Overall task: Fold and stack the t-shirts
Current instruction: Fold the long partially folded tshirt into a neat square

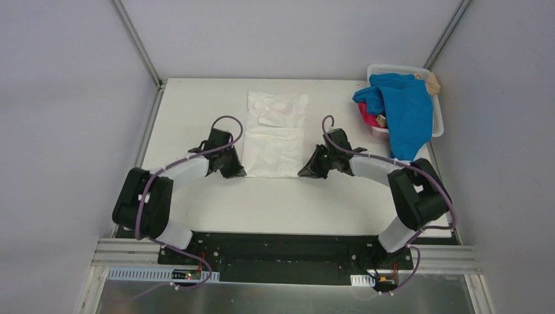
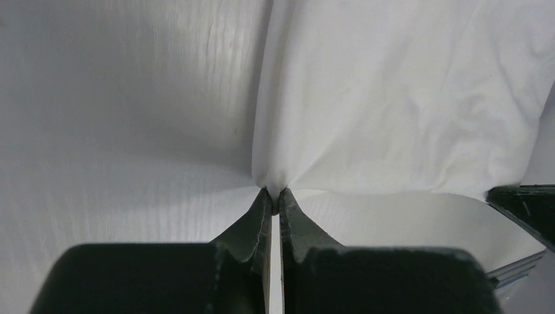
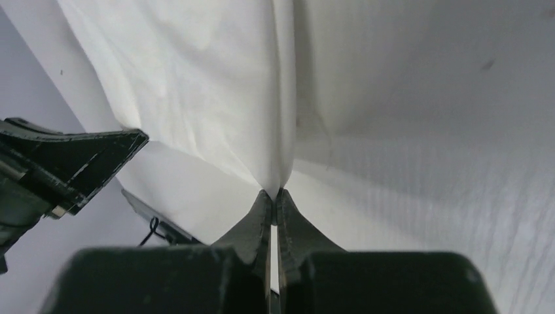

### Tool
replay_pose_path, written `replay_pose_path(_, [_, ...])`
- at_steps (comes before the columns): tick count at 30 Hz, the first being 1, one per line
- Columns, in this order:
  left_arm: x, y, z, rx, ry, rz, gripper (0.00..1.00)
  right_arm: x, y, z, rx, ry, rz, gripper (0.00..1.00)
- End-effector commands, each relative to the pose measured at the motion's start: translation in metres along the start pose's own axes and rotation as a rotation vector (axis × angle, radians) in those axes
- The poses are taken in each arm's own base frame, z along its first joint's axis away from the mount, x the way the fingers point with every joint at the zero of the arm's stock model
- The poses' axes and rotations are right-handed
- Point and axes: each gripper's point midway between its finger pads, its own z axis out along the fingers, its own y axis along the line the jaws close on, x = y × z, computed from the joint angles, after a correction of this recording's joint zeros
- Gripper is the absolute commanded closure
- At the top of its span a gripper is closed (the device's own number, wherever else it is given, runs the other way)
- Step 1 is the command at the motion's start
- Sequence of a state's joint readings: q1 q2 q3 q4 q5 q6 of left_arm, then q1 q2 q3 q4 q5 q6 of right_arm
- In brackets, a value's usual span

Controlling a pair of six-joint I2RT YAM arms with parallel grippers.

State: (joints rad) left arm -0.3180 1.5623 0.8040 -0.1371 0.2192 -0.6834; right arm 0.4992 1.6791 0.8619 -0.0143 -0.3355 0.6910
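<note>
A white t-shirt (image 1: 275,134) lies as a long rectangle in the middle of the table, print not showing. My left gripper (image 1: 237,173) is shut on its near left corner (image 2: 273,176), pinching the cloth at the fingertips. My right gripper (image 1: 306,171) is shut on its near right corner (image 3: 276,180). The shirt partly fills both wrist views (image 2: 393,98) (image 3: 196,98). A bright blue t-shirt (image 1: 406,111) hangs over the front of the white basket (image 1: 437,118), with a magenta-pink one (image 1: 368,118) beneath it and a bit of tan cloth (image 1: 432,82) at the back.
The basket stands at the table's far right corner by the right wall. The right arm's gripper shows at the right edge of the left wrist view (image 2: 527,206); the left arm's shows at the left of the right wrist view (image 3: 59,163).
</note>
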Motion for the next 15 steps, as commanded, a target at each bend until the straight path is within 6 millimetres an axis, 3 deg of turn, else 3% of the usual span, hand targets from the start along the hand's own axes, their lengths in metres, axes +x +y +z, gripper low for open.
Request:
replay_pose_path(1, [0.017,0.015,-0.031,-0.01,-0.076,0.023,1.0,0.047,0.018,-0.042,-0.104,0.154,-0.074,1.0])
replay_pose_path(8, [0.044,0.01,-0.094,0.114,-0.177,0.021,1.0,0.105,0.028,-0.104,-0.194,0.312,-0.139,1.0])
replay_pose_path(11, [0.043,-0.003,-0.128,0.202,-0.253,0.045,1.0,0.123,0.043,-0.132,-0.282,0.36,-0.161,1.0])
replay_pose_path(15, [0.039,-0.02,-0.167,0.314,-0.338,0.061,1.0,0.132,0.058,-0.158,-0.366,0.377,-0.161,1.0])
